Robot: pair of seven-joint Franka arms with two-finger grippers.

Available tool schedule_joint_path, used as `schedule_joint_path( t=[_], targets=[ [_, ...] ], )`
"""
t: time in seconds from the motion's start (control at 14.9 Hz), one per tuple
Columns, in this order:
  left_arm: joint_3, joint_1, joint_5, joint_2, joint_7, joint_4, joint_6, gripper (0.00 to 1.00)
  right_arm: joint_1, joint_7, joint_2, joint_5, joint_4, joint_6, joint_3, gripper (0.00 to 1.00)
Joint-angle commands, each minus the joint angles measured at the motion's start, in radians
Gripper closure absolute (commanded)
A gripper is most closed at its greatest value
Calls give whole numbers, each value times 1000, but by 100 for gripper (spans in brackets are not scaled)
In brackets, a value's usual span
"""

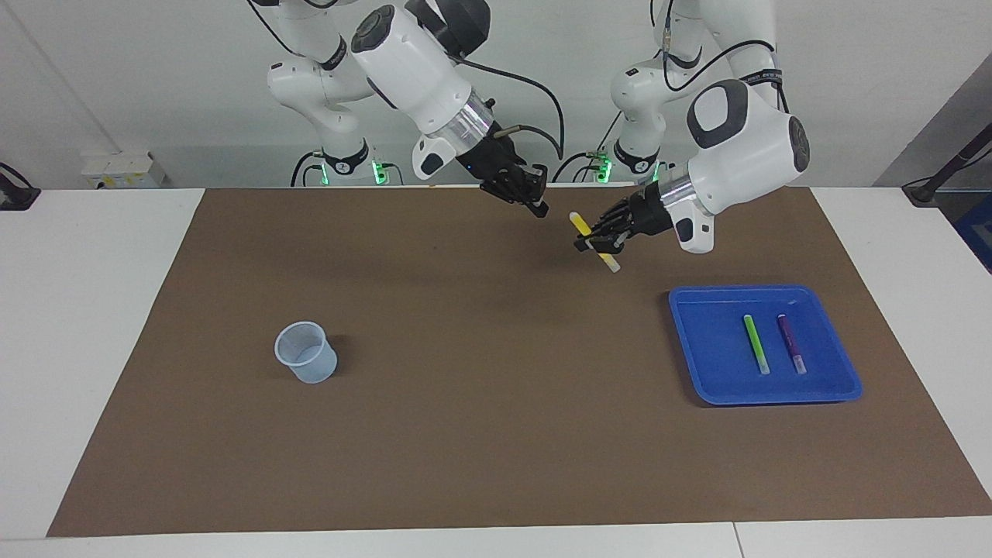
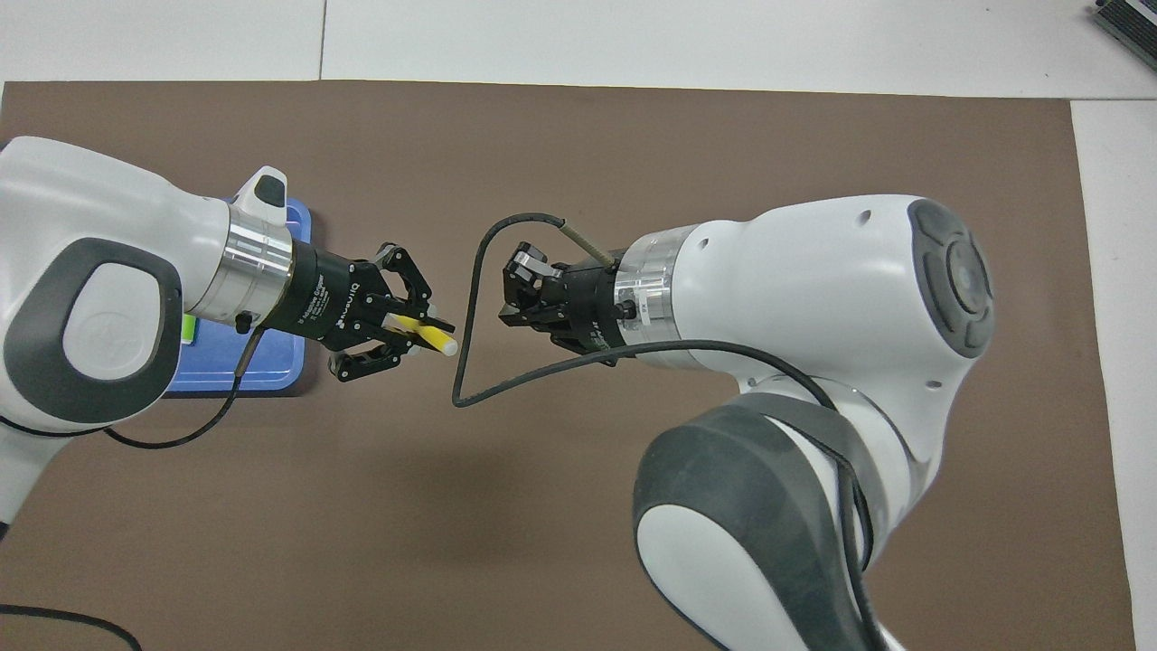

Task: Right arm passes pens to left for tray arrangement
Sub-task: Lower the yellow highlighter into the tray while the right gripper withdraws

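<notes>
My left gripper (image 1: 597, 242) (image 2: 409, 324) is shut on the yellow pen (image 1: 580, 225) (image 2: 439, 340), held tilted in the air over the mat, between the middle of the table and the blue tray (image 1: 697, 353) (image 2: 271, 372). The pen's pale end points down. A short gap away, over the mat's middle, my right gripper (image 1: 540, 208) (image 2: 508, 294) hangs shut with nothing in it. The green pen (image 1: 756, 343) and the purple pen (image 1: 791, 343) lie side by side in the tray, toward the left arm's end of the table.
A small translucent pale-blue cup (image 1: 307, 353) stands upright on the brown mat (image 1: 480, 403) toward the right arm's end. A black cable (image 2: 470, 316) loops off the right wrist between the two grippers.
</notes>
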Motion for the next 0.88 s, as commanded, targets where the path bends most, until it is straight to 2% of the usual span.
schedule_joint_path(
  t=[0.0,0.13,0.2,0.27,0.47,0.67,0.81],
  targets=[
    [4,-8,76,-40,35,-27,-35,100,-27,-11,-24,7,-18,-16,1,83],
    [4,-8,78,-49,37,-43,-35,100,-41,-44,-24,6,-18,-17,1,72],
    [6,-5,79,-57,40,-59,-33,100,-43,-78,-24,4,-18,-17,-1,42],
    [6,-2,99,-73,66,-82,-19,100,-41,-106,-25,-6,-18,-16,-4,0],
    [6,9,228,-78,213,-96,-22,100,-70,-162,-30,-52,-18,-26,-4,0],
    [9,34,257,-86,323,-119,-6,100,-109,-358,-30,-142,-13,-74,-4,0],
    [9,34,358,-78,443,-132,36,100,-139,-484,-33,-178,-7,-140,-4,0]
  ],
)
